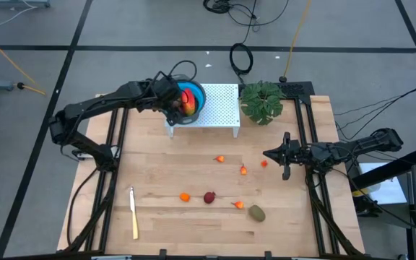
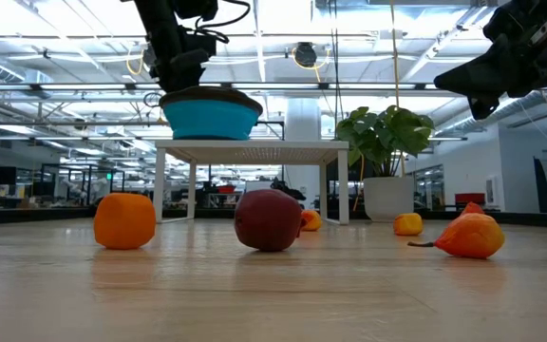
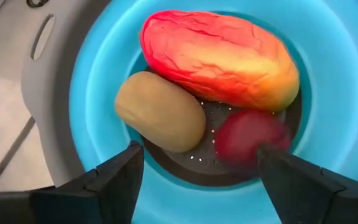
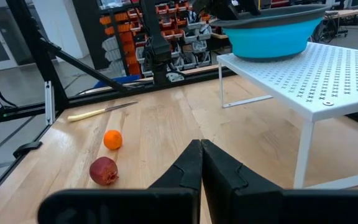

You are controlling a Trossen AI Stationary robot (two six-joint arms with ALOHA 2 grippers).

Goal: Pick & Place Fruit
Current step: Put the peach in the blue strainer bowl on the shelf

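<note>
Right under your left gripper [image 3: 197, 171], whose fingers stand spread and empty, sits the blue bowl [image 3: 92, 81] holding three pieces of fruit: an oblong red-orange-yellow piece [image 3: 219, 59] with wrinkled skin, an olive-brown oval [image 3: 160, 112] touching it, and a dark red ball [image 3: 247, 137], blurred in the left wrist view. You see the bowl resting on the white perforated stand [image 1: 219, 105] at the table's far edge, beside the leafy plant [image 1: 261, 101]. On the wooden table [image 1: 165, 173] lie another dark red ball [image 1: 209, 197], a second olive-brown oval [image 1: 256, 213] and several tiny orange pieces [image 1: 185, 196], scattered apart. Your right gripper [image 1: 269, 154] hangs closed on nothing above the table's right side. A cream-yellow knife [image 1: 133, 212] lies near the left front. Beyond the table you see a large room with ceiling lights and shelving.
</note>
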